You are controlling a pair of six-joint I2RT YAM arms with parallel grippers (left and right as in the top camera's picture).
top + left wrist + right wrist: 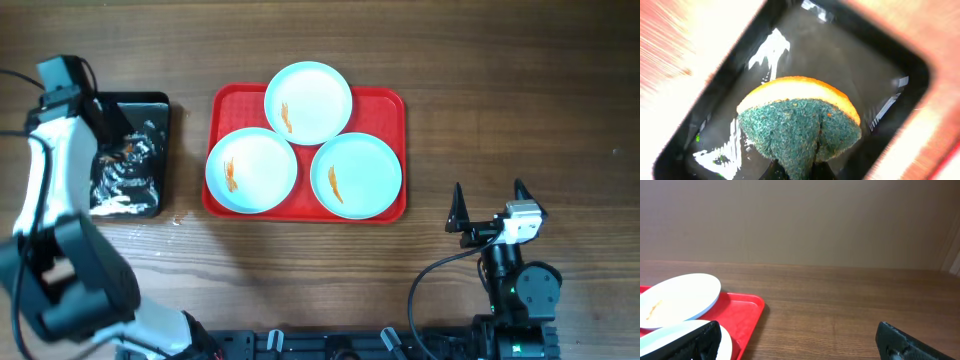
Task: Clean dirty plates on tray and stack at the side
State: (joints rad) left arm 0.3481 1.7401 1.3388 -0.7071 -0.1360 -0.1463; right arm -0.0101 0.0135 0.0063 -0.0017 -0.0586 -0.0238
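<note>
Sponge [800,125], soft and pinched in my left gripper [797,173], hangs over the black tray [850,55]. Three plates [251,170] lie smeared on the red tray [385,102]: likely stiff, slick, breakable; I'd grip rims. Right gripper [488,195] stands wide, empty.

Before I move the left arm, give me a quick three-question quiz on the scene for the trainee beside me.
1. Multiple choice: how many plates on the red tray show an orange smear? A one, B two, C three.
2. True or false: the right gripper is shut on a plate.
3. Fill in: in the left wrist view, the sponge shows over the small tray, whose colour is ____.

Key: 1 C. 2 false: its fingers stand apart, above the table to the right of the red tray. 3 black.
</note>
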